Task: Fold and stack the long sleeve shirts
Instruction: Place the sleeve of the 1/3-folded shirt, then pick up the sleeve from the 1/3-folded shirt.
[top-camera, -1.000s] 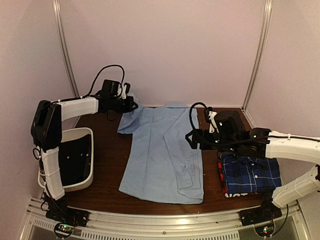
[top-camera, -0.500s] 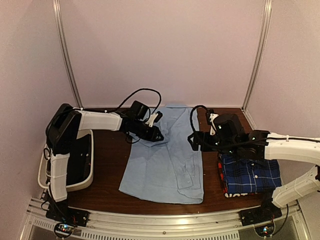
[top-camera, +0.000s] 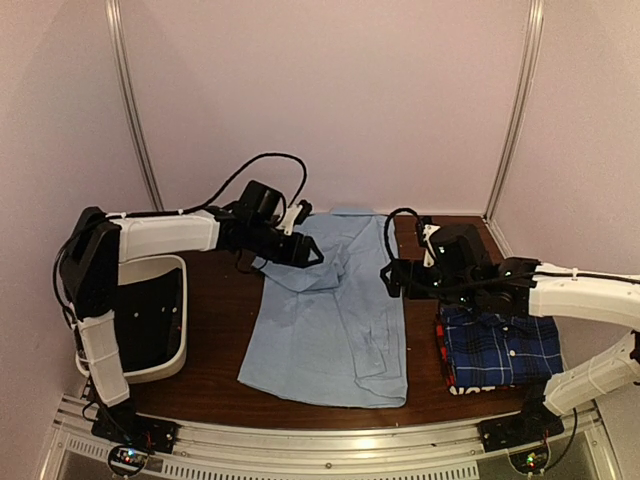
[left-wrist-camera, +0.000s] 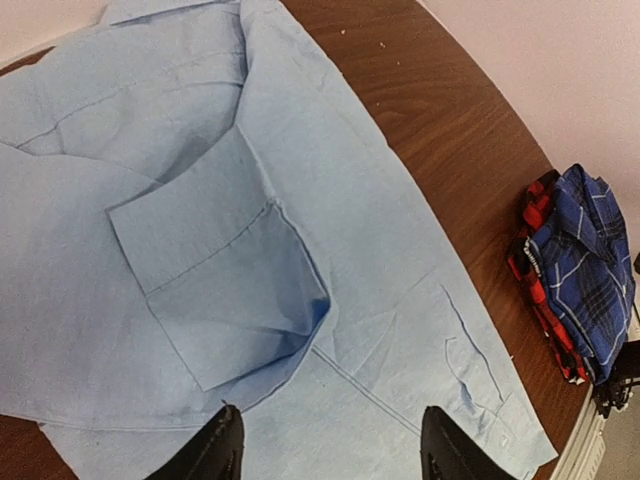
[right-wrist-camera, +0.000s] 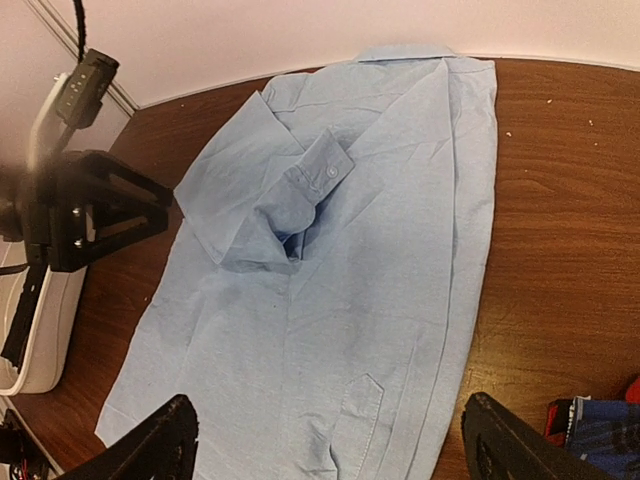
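1. Light blue shirt flat on bench, one sleeve folded across chest; bare wood either side.
2. Left claw spread, empty, above that sleeve; right claw spread, empty, at shirt's right edge.
3. Folded plaid shirt atop red one, right of blue shirt.
4. White plastic bin left of it.

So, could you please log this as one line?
left gripper: open | right gripper: open | light blue shirt: sleeve folded in | plaid shirt: folded
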